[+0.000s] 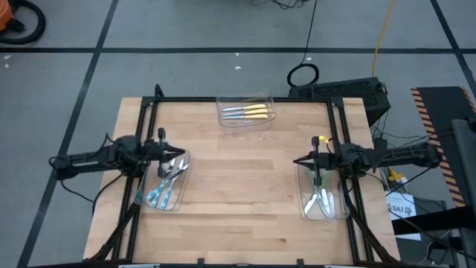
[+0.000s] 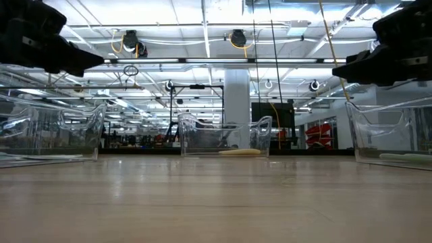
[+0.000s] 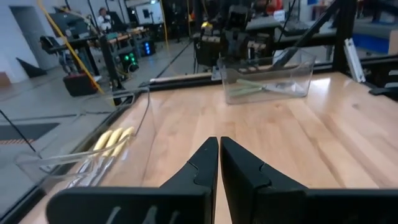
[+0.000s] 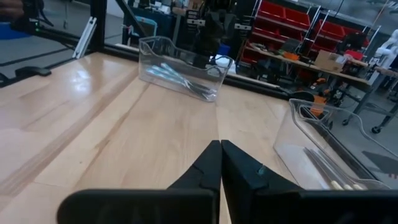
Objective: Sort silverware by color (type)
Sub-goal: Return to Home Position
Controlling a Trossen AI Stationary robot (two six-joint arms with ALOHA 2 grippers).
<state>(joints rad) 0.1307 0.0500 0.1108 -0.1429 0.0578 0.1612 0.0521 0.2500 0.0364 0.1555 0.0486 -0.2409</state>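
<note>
Three clear bins stand on the wooden table. The left bin (image 1: 167, 184) holds light blue-handled silverware (image 1: 158, 195). The far bin (image 1: 245, 112) holds yellow-handled silverware (image 1: 249, 112). The right bin (image 1: 324, 197) holds pale green-handled silverware (image 1: 320, 201). My left gripper (image 1: 177, 154) hovers over the left bin's far end, shut and empty; its shut fingers also show in the left wrist view (image 3: 219, 149). My right gripper (image 1: 297, 161) hovers by the right bin's far left corner, shut and empty, as the right wrist view (image 4: 220, 152) shows.
A black frame (image 1: 238, 100) runs along the table's far, left and right edges. Bare wood (image 1: 245, 193) lies between the bins. In the low view the far bin (image 2: 226, 137) stands mid-table, with both arms held above the table.
</note>
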